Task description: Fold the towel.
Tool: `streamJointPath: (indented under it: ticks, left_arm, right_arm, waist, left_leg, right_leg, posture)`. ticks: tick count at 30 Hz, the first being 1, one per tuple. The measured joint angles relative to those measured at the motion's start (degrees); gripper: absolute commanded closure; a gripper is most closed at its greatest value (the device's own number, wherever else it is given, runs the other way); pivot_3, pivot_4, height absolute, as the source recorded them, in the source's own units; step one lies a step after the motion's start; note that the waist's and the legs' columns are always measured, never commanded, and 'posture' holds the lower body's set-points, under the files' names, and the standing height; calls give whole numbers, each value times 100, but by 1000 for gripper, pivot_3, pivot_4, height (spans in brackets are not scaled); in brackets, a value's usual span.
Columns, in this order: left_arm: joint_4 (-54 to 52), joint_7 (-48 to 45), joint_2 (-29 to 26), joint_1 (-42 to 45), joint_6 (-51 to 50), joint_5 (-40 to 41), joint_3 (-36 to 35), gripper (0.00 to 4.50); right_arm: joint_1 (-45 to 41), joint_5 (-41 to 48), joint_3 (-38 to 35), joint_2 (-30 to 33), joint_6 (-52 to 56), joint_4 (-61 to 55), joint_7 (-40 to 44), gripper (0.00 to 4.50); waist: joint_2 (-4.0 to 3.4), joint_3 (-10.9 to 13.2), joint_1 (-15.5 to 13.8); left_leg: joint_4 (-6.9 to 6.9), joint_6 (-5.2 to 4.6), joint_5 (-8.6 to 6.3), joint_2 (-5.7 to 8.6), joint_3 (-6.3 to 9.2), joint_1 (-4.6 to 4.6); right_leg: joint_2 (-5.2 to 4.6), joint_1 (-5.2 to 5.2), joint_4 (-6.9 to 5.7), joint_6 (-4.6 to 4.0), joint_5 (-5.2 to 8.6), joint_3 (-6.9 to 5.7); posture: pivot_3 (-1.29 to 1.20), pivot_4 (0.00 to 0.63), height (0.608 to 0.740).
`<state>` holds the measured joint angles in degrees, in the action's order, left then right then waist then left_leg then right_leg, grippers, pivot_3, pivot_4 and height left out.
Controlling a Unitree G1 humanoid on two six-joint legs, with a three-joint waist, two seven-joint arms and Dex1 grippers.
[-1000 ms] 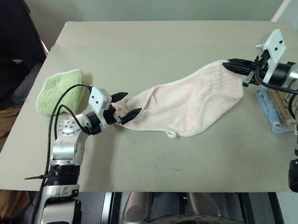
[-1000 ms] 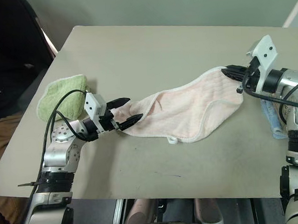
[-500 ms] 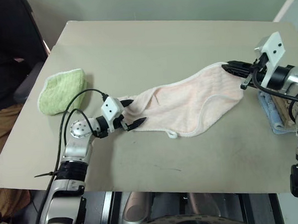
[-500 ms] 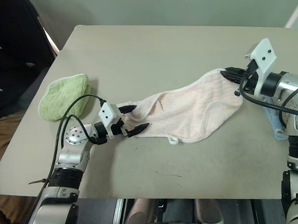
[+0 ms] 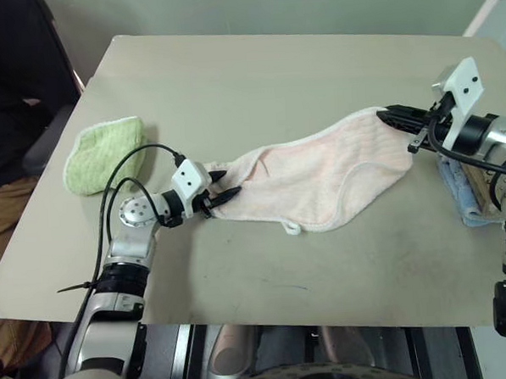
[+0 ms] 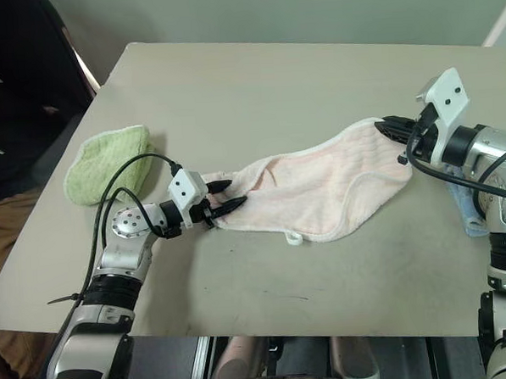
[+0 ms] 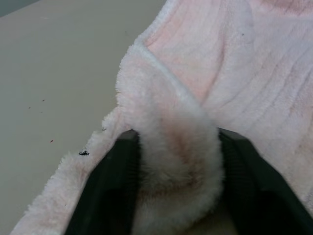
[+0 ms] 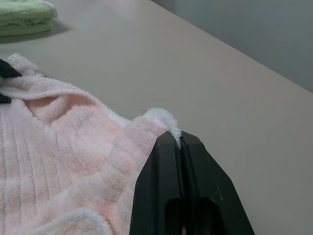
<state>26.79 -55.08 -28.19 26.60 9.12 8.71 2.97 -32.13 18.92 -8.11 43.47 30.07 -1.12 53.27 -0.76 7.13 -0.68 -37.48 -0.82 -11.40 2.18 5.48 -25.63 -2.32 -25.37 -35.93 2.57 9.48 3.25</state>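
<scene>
Both grippers grip the towel (image 5: 320, 173) at opposite ends. Its left gripper (image 5: 221, 187) has its two black fingers narrowed onto the towel's near-left corner, and the left wrist view shows a thick roll of pile bunched between the two fingers (image 7: 105, 196). At the far end the right gripper (image 5: 395, 114) is pinched tight on the other corner, holding it raised above the table (image 5: 256, 79); in the right wrist view a small white tuft of hem pokes out at the fingertips (image 8: 171, 147).

Pale pink terry makes up the towel, ribbed in long stripes, with a fluffy white hemmed edge. It lies stretched diagonally across the middle of the table, sagging in a loose, uneven band, and a small white loop (image 5: 291, 228) hangs at its near edge. That loop appears in the head views, whereas the ribbing and pile read clearly in the wrist views.

A folded light green towel (image 5: 103, 153) sits well apart at the table's left side. Blue and beige cloths (image 5: 467, 187) lie at the right edge, under the right arm. Matte beige and smooth, the tabletop carries a few dark specks.
</scene>
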Motion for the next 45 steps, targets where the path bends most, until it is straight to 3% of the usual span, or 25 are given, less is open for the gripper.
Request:
streamJointPath:
  ticks: [3, 18, 21, 28, 45]
  left_arm:
    - [1, -29, -8, 37, -37, 17, 0, 4443]
    - [-324, -870, -348, 0, -1247, 824, -370, 4443]
    - [-324, -975, -392, 1, -1416, 828, -368, 3756]
    - [-98, -747, -362, 74, -946, 434, -222, 1287]
    - [538, -865, -391, 487, -756, 513, -401, 1287]
  right_arm:
    - [39, 11, 0, 20, 8, -55, -19, 4500]
    - [200, 62, -4, 165, 40, -163, -51, 4500]
    - [230, 62, -2, 167, 39, -164, -51, 4500]
    - [261, 62, -2, 181, 37, -222, -53, 4500]
    - [419, 115, -11, 277, 55, -403, -85, 4500]
  waist:
    - [0, 0, 0]
    - [0, 0, 5]
    - [0, 0, 3]
    - [0, 0, -2]
    - [0, 0, -1]
  left_leg:
    - [0, 0, 0, 0, 0, 0]
    - [0, 0, 1, 0, 0, 0]
    - [0, -1, 2, 0, 0, 0]
    - [0, -2, 3, 0, 0, 0]
    - [0, -5, 5, 1, 0, -3]
  right_leg:
    - [0, 0, 0, 0, 0, 0]
    - [1, 0, 1, 3, 0, 0]
    - [1, 0, 0, 3, 0, 1]
    - [0, 0, 1, 3, 0, 0]
    - [0, 0, 0, 8, 0, 1]
  posture:
    - [0, 150, 740]
    - [0, 150, 740]
    - [0, 150, 740]
    - [0, 150, 740]
    - [0, 150, 740]
